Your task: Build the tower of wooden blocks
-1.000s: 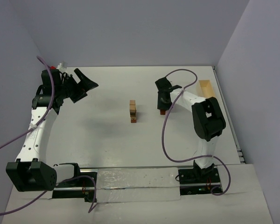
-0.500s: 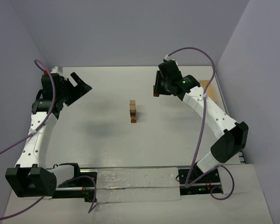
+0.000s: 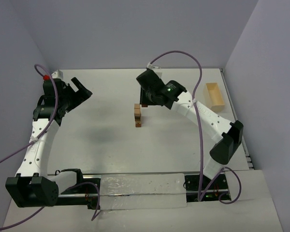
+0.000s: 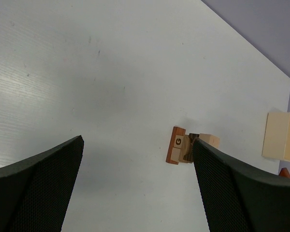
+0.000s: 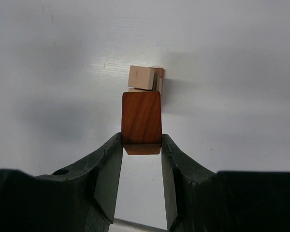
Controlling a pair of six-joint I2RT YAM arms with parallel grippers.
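Along the near edge of the white tabletop (image 3: 111,145), the two arm bases sit side by side. Farther in, about the middle of the tabletop, stands the wood block tower (image 3: 138,116), a narrow stack with a reddish-brown piece at its foot and tan cubes above. In the left wrist view the tower (image 4: 183,147) shows a tan cube bearing the letter G.

Just beyond the tower and slightly to its right, the right gripper (image 3: 144,100) hangs above the tabletop. Its jaws are clamped on a reddish-brown block (image 5: 141,121), pinching the block's lower end between the two fingertips. In the right wrist view the block's upper edge overlaps the tower (image 5: 145,79). Whether block and tower touch cannot be told.

Well off to the far left, the left gripper (image 3: 79,89) is raised above the tabletop, its jaws spread wide with nothing between them. The left wrist view shows mostly bare tabletop between the two black fingers (image 4: 43,183).

At the far right edge lies a pale wooden box (image 3: 213,95), open on top, well apart from the tower.
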